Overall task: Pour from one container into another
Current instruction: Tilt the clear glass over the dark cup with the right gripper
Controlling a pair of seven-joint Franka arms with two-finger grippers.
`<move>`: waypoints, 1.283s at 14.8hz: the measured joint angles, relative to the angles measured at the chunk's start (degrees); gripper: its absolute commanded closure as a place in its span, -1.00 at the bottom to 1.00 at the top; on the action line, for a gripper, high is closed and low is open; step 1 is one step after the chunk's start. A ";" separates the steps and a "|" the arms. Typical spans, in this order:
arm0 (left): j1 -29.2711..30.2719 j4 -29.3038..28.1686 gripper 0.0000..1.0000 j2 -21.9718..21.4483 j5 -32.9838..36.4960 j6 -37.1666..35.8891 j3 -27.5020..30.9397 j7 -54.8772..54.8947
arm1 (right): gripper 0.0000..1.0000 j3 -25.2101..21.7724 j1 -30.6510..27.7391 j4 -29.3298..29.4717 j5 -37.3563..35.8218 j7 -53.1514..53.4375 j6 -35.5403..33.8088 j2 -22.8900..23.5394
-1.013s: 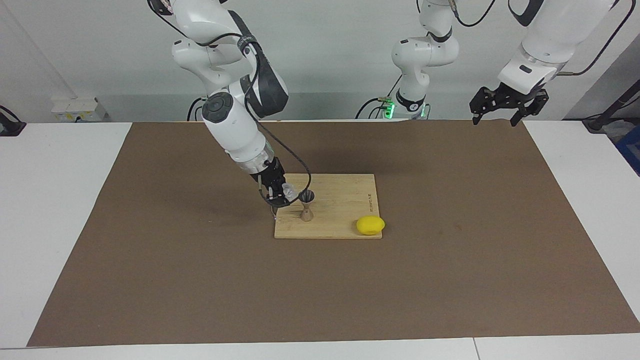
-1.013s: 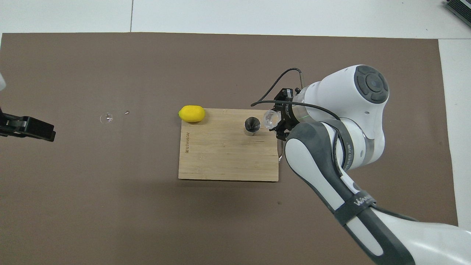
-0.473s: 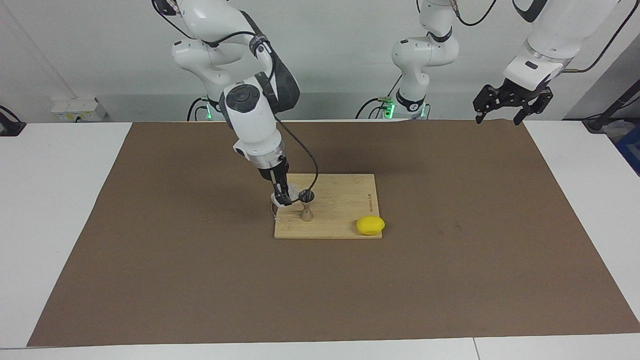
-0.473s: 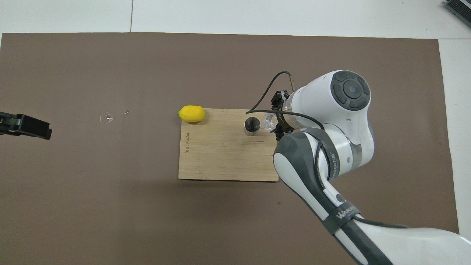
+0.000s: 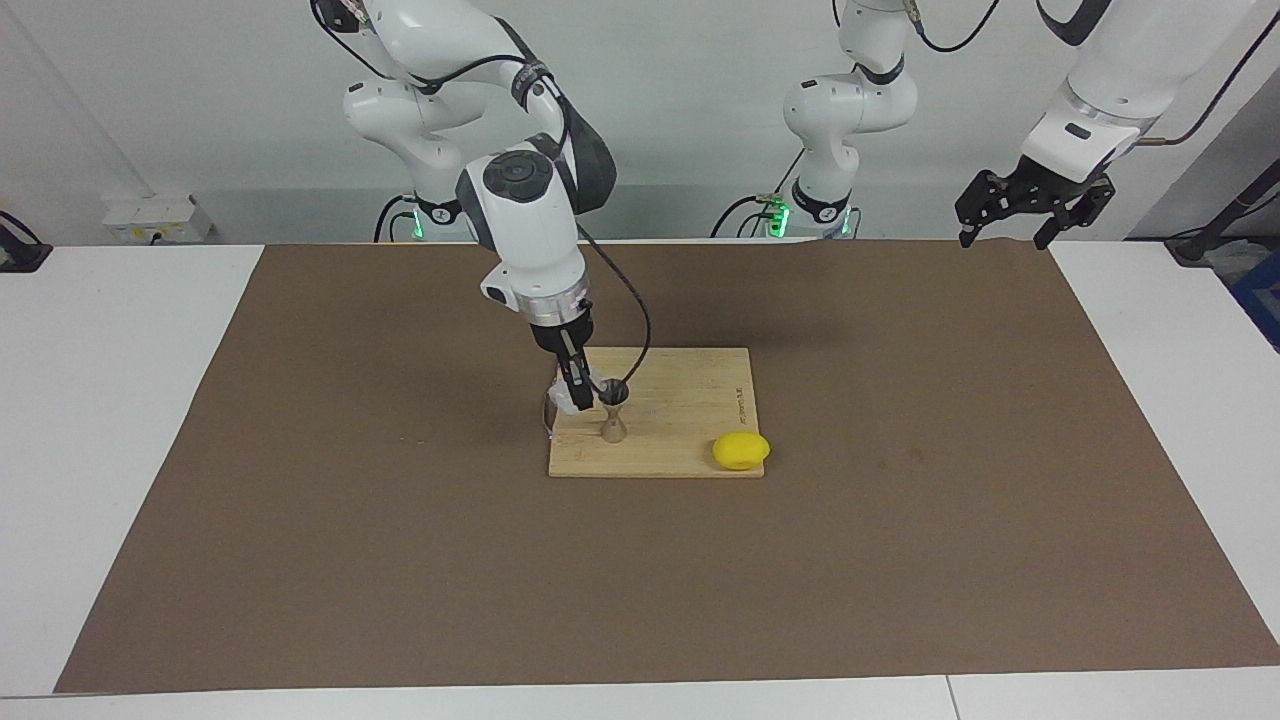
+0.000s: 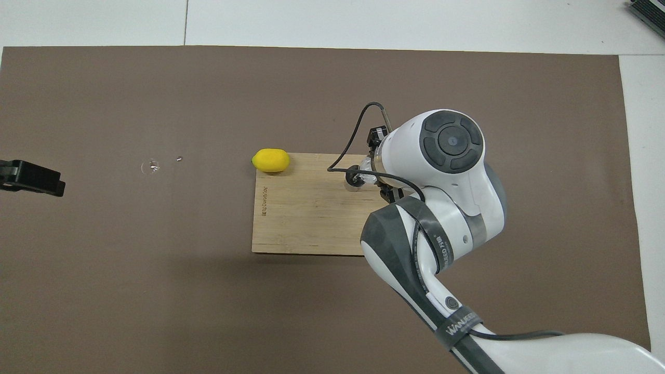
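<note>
The small clear ribbed glass cup (image 5: 578, 398) is gripped in the right end effector (image 5: 575, 392), just beside the grey metal hourglass jigger (image 5: 613, 410) standing on the wooden board (image 5: 690, 420). The left end effector (image 5: 1030, 205) is held w/ fingers spread, waiting over the surface edge.

A: Bright, even light from above; the white table (image 5: 120, 420) shows no glare.

B: Shadows are soft. A faint 1 lies on the brown mat (image 5: 400, 560) beneath the right arm (image 5: 530, 230). Both views look sharp, edges straight.
</note>
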 measured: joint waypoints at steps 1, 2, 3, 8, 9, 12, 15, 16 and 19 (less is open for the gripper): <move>0.00 0.00 -1.00 0.00 -0.02 0.00 0.00 0.00 | 1.00 0.00 0.25 0.00 -0.62 0.04 0.00 0.01; 0.00 0.00 -1.00 0.00 -0.03 0.00 -0.01 0.00 | 1.00 0.00 0.36 0.01 -1.42 0.04 0.00 0.02; 0.00 0.00 -1.00 0.00 -0.04 0.00 -0.02 0.00 | 1.00 0.00 0.38 0.01 -2.62 0.05 -0.02 0.02; 0.00 0.00 -1.00 0.00 -0.05 0.00 -0.03 0.00 | 1.00 0.00 1.22 0.03 -4.76 0.05 -0.15 0.10; 0.00 0.00 -1.00 0.00 -0.05 0.00 -0.03 0.00 | 1.00 0.00 1.26 0.07 -4.76 0.05 -0.14 0.10; 0.00 0.00 -1.00 0.00 -0.05 -0.01 -0.03 0.00 | 1.00 -0.01 1.24 0.55 -4.76 0.09 -0.13 0.10; 0.00 0.00 -1.00 0.00 -0.05 -0.01 -0.03 0.00 | 1.00 -0.10 1.09 0.72 -4.72 1.04 -0.13 0.13; 0.00 0.00 -1.00 0.00 -0.05 -0.01 -0.03 0.00 | 1.00 -0.11 1.03 0.77 -4.72 1.28 -0.12 0.15; 0.00 0.00 -1.00 0.00 -0.05 -0.01 -0.03 0.00 | 1.00 -0.17 0.90 0.87 -3.70 1.53 -0.11 0.27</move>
